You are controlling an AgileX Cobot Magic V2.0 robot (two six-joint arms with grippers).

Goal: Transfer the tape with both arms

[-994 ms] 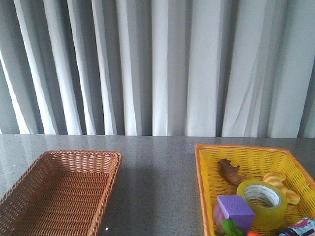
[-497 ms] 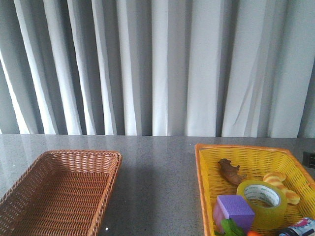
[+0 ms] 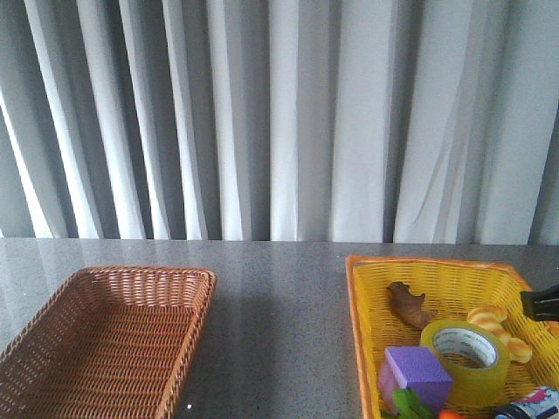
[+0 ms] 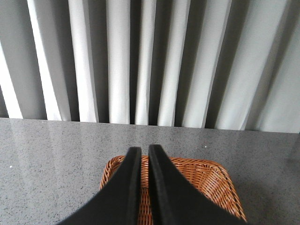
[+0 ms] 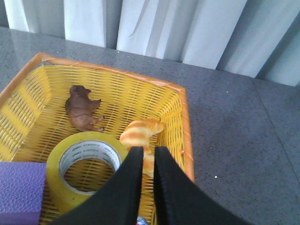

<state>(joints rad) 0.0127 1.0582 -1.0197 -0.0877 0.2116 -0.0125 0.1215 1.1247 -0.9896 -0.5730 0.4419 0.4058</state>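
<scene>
The tape, a yellow roll with a white printed core, lies flat in the yellow basket at the right. In the right wrist view the tape sits just beside my right gripper. That gripper hovers over the basket with its jaws nearly together and nothing held. A black part of the right arm shows at the right edge of the front view. My left gripper is shut and empty above the brown wicker basket.
The yellow basket also holds a purple cube, a brown toy animal, a croissant and a blue item. The brown basket stands at the left. Grey curtains hang behind the table.
A black part of the right arm has come into the front view from the right edge, moving left over the yellow basket. The tape has not moved.
</scene>
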